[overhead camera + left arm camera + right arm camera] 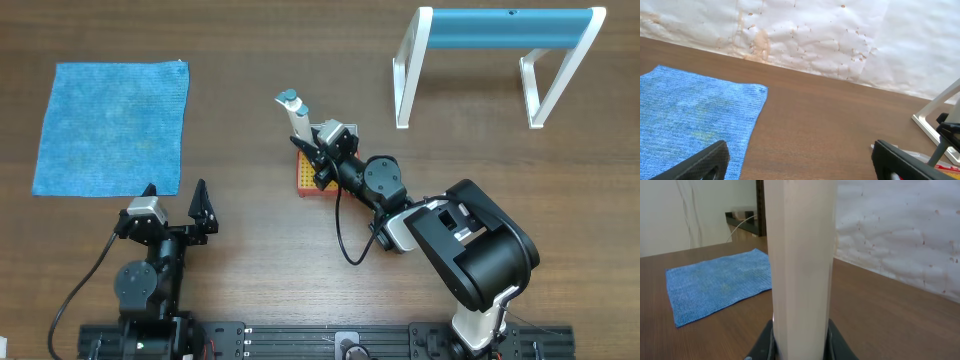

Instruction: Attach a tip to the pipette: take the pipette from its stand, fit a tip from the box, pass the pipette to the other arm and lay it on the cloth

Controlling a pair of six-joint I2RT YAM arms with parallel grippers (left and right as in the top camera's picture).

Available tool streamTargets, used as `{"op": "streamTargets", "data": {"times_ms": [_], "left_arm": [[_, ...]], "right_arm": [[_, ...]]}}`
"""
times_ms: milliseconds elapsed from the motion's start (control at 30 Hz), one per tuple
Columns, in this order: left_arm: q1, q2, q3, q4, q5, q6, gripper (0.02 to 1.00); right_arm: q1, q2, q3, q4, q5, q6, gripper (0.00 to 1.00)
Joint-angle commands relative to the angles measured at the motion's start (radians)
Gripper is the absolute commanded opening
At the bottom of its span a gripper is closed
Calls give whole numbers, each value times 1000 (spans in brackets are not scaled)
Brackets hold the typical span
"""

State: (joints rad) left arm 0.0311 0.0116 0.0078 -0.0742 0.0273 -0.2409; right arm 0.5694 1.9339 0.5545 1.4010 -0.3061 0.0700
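The right gripper [312, 152] is clamped on the pipette [297, 115], holding it over the tip box [306, 183] at the middle of the bench [300, 50]. The left gripper [175, 205] rests with its fingers apart, just beside the blue cloth [112, 128]. The stand [500, 30] is well apart from both.

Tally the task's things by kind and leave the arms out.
cloth: 1
pipette: 1
tip box: 1
stand: 1
Total: 4
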Motion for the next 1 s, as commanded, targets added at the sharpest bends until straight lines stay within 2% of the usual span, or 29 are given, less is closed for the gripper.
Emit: {"op": "streamTargets", "data": {"times_ms": [33,300,400,800,833,867,900,933,1000], "left_arm": [[2,-4,-2,-5,4,-2,921],[2,-4,-2,-5,4,-2,919],[2,-4,-2,-5,4,-2,919],[2,-4,-2,-5,4,-2,921],[2,-4,-2,-5,4,-2,919],[2,-4,-2,-5,4,-2,919],[2,-4,-2,-5,4,-2,921],[2,-4,-2,-5,4,-2,919],[2,-4,-2,-5,4,-2,919]], "right_arm": [[3,56,-47,-27,-28,16,80],[1,73,-47,-8,-28,16,82],[2,66,-45,60,-28,16,80],[2,-209,-21,29,-29,16,80],[1,-259,-13,-26,-30,16,80],[1,-425,29,-311,-69,16,80],[1,-500,53,-459,-96,16,80],[1,-632,116,-771,-119,16,80],[0,-743,190,-1091,-118,16,80]]}}
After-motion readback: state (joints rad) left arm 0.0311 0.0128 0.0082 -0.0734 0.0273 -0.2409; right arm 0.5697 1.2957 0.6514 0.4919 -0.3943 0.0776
